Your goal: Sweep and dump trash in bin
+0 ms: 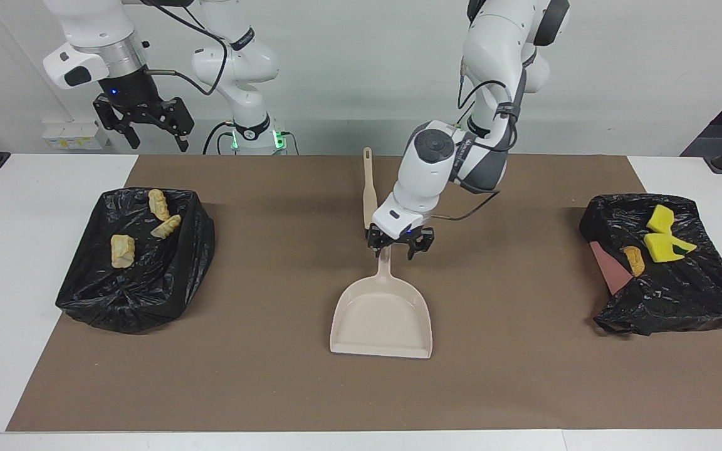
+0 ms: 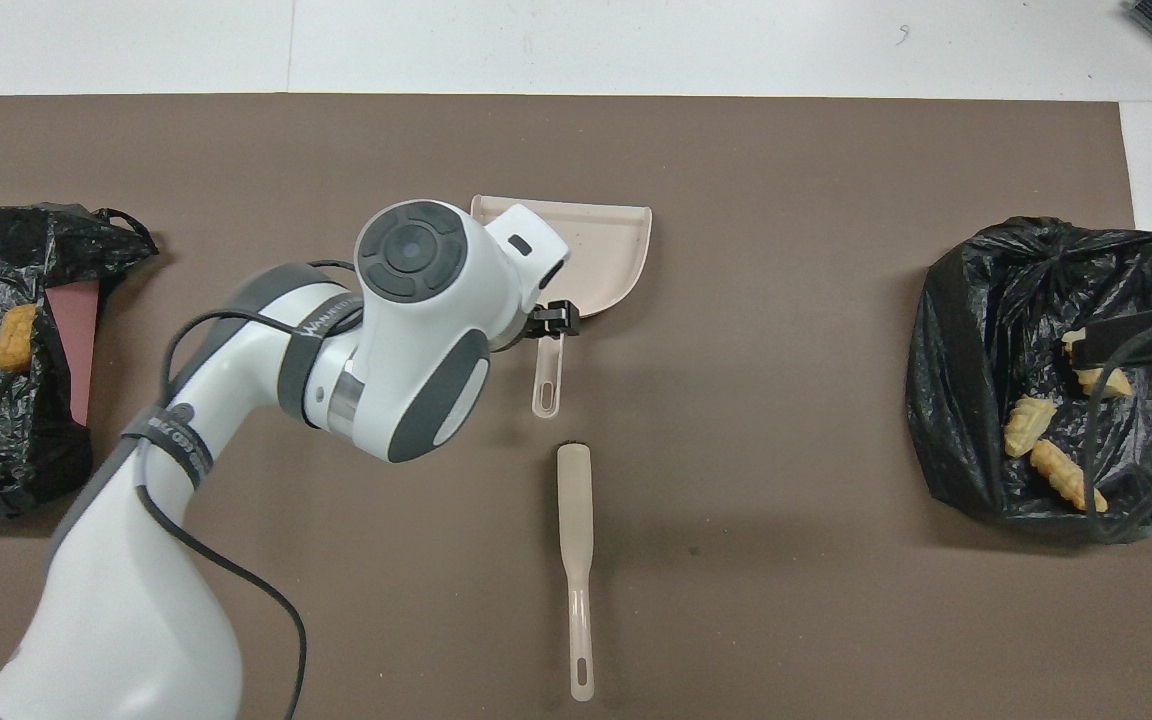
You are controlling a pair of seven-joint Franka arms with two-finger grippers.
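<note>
Robot lab: two arms (image 1: 492, 75), bare white wall (image 1: 348, 69).

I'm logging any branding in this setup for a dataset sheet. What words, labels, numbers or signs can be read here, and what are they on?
Band around the left arm, overhead view: white lettering, too blurred to read.
Second band, lower on the same arm: white lettering, also unreadable.
Dustpan, brush, both black bin bags: no text visible.
</note>
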